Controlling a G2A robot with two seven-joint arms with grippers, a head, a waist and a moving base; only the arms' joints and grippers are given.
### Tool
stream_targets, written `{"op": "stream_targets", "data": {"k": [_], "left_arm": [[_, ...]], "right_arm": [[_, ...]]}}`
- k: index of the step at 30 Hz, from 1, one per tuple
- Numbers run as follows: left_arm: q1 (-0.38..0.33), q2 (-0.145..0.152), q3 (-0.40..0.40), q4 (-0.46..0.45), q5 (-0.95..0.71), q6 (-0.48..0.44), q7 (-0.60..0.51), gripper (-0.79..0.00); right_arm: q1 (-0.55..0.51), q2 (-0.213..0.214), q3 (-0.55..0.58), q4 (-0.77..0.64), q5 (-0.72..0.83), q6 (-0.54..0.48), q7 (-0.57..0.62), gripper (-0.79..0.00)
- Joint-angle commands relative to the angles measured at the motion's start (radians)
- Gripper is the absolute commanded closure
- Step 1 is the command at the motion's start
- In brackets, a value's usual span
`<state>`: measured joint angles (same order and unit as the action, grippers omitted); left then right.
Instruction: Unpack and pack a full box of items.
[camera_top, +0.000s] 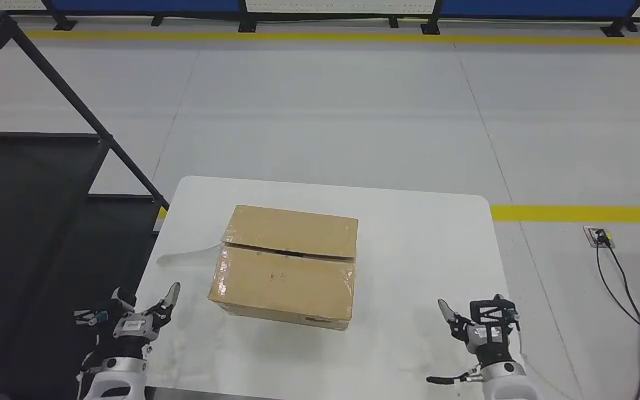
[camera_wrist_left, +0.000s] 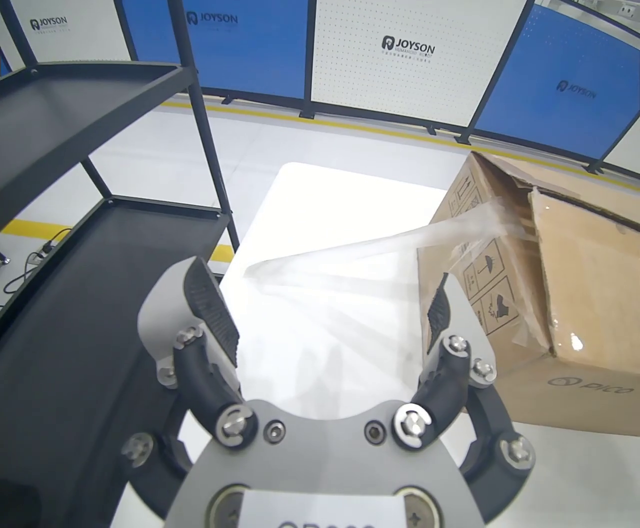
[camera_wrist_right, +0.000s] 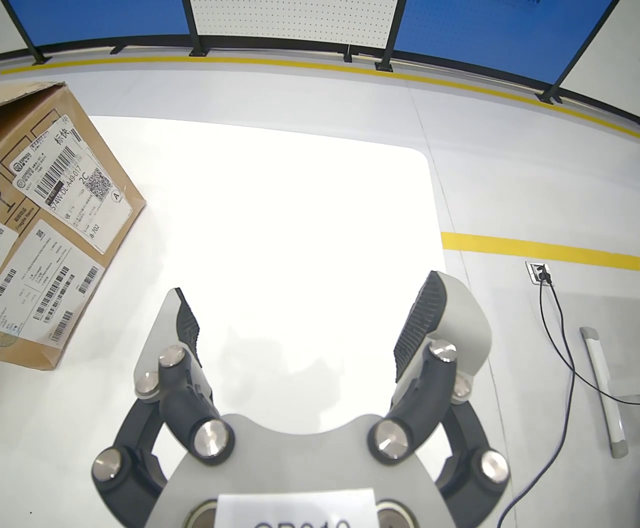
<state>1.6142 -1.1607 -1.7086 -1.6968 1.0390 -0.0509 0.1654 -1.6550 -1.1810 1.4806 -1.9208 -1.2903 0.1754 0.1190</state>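
**Box shut, both arms standing by.** The cardboard box (camera_top: 287, 265) sits closed at mid-table (camera_top: 420, 250). Its two top flaps (camera_top: 290, 250) meet at a seam that gapes a little. A strip of clear tape (camera_wrist_left: 350, 250) hangs loose off one end of the box and trails onto the tabletop.

The left gripper (camera_wrist_left: 320, 280) hovers just off that taped end, jaws spread wide w/ nothing btwn them. The right gripper (camera_wrist_right: 305, 290) hangs off the opposite end, the one w/ the shipping labels (camera_wrist_right: 75, 185), jaws likewise spread and empty. Neither touches the box. A black shelf cart (camera_wrist_left: 100, 240) stands beyond the left gripper, on the side away from the box.

Unpacking looks not yet begun, so the step in hand is prob. opening the flaps.

- **Way in:** the gap at the seam looks easiest. Slip one finger under a flap edge there rather than pinching the flat top.
- **Bracing:** the other arm should prob. hold the box's far end, since the box may slide on the smooth table.
- **Tape:** the loose strip could cling to a pad or tug a flap back, so clear it first.
- **Flaps:** fold each fully outward so it doesn't spring shut.

The contents are hidden.
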Motion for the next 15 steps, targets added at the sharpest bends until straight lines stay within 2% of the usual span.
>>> {"op": "stream_targets", "data": {"k": [1,5,15], "left_arm": [[-0.007,-0.001,0.003,0.002,-0.003,0.002,-0.006,-0.785],[-0.062,-0.003,0.037,0.028,0.037,0.010,-0.024,-0.785],[-0.168,-0.010,0.132,0.123,0.135,-0.031,-0.038,-0.785]], "right_arm": [[0.000,-0.003,-0.006,-0.001,0.035,-0.018,-0.020,-0.785],[0.037,-0.012,-0.026,0.020,0.068,0.033,-0.003,-0.785],[0.057,-0.025,-0.026,0.036,0.137,0.057,-0.009,-0.785]]}}
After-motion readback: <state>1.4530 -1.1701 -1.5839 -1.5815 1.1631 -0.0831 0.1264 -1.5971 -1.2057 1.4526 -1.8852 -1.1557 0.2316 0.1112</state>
